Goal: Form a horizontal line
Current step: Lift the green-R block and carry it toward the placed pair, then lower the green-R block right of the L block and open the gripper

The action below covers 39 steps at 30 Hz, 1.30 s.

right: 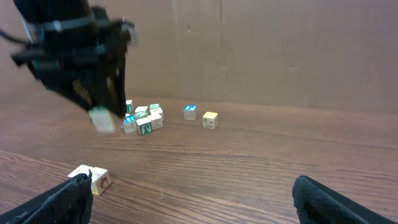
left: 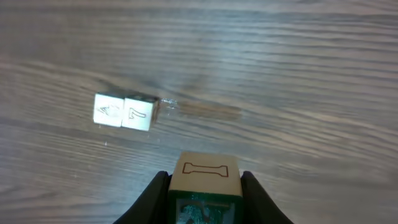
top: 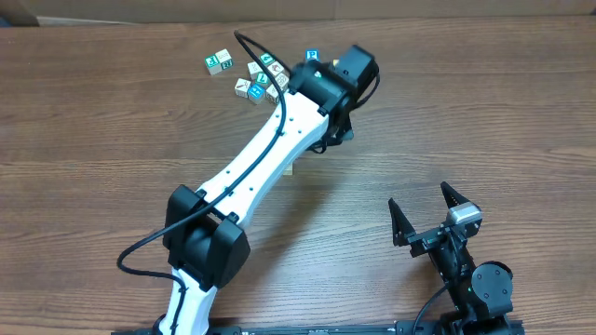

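**Left arm holding a cube beside a two-cube row**

At left on the brown wooden surface, the horizontal line comprises two touching whitish cubes with reddish marks. Right of it and apart, the jaws of the left gripper pinch a tan-topped, green-sided cube. At far right, the jaws of the right gripper stand spread.

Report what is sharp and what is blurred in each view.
Overhead: evenly lit, sharp except for the motion-blurred left arm and gripper. Left wrist: the tan cube with a bone-shaped outline, held in the left gripper, is sharpest; the two touching white cubes and the wood-grain table look soft. Right wrist: the left gripper is smeared, and the dark fingers of the right gripper are out of focus.
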### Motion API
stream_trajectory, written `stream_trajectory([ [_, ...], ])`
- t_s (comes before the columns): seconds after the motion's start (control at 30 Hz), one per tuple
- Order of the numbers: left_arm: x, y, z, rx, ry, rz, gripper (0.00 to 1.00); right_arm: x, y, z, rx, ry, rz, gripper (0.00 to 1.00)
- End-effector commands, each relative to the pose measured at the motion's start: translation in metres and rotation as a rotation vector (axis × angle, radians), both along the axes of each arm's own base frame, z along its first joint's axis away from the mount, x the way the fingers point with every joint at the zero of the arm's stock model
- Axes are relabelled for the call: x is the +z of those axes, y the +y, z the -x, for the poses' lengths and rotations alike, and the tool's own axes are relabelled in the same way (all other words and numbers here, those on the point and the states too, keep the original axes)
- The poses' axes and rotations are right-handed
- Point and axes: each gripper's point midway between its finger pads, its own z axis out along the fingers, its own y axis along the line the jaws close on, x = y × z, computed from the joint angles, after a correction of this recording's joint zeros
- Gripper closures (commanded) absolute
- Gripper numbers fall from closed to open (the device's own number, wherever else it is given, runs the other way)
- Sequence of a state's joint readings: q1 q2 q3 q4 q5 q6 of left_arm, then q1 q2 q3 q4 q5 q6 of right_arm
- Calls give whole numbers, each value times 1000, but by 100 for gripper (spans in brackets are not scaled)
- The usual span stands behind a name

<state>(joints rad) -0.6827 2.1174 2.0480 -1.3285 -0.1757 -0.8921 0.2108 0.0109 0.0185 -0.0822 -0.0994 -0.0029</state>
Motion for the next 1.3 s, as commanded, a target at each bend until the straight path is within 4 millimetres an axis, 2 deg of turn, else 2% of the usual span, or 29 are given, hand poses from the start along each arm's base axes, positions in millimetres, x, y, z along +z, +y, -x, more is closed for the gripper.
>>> stream_trajectory([
  [0.0, -30, 3, 7, 101, 13, -36, 96, -2, -2, -1, -12, -1, -6, 0],
  [0.2, -67, -3, 10, 112, 2, -27, 96, -2, -2, -1, -11, -1, -6, 0],
  [0.53, -105, 6, 9, 139, -57, -66, 96, -2, -2, -1, -12, -1, -6, 0],
  [0.7, -110, 4, 8, 129, -64, -57, 96, -2, -2, -1, -11, -1, -6, 0],
  [0.87, -98, -5, -1, 41, -78, -40, 96, -2, -2, -1, -11, -1, -6, 0],
  [1.0, -100, -3, 2, -13, -63, -65, 96, -2, -2, -1, -11, -1, -6, 0],
  [1.13, -109, -4, 7, -32, -44, -83, 96, -2, -2, -1, -12, -1, -6, 0],
  [1.27, -128, -6, 9, -39, -21, -104, 94, -2, -2, -1, -11, -1, -6, 0],
])
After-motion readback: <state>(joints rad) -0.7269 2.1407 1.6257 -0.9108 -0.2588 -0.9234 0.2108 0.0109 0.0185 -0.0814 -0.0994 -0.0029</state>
